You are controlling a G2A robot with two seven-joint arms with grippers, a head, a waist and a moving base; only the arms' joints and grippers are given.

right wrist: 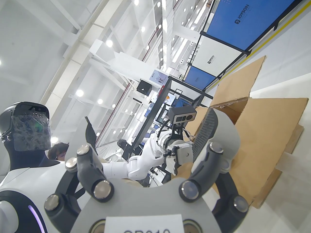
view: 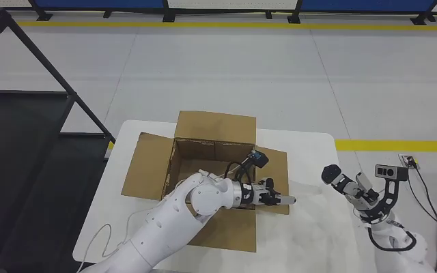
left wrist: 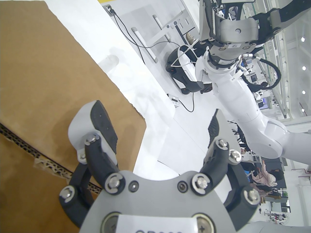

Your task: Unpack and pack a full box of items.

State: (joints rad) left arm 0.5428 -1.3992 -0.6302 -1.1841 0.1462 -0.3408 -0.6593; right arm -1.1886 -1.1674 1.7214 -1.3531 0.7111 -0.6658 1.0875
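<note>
An open cardboard box (view: 212, 160) stands on the white table (view: 311, 235) with its flaps spread outward; I see no items in the part of its inside that shows. My left gripper (view: 283, 199) reaches across the box and hangs over the outer edge of the right-hand flap (left wrist: 48, 73). In the left wrist view the left gripper (left wrist: 160, 132) is open with nothing between its fingers. My right gripper (view: 347, 179) is raised over the table's right side, apart from the box. It is open and empty in its own view (right wrist: 150, 132), facing the box (right wrist: 267, 127).
A black metal frame (view: 48, 102) stands left of the table. Bare tabletop lies between the box's right flap and the right arm. A yellow floor line (view: 382, 145) runs beyond the table's right edge.
</note>
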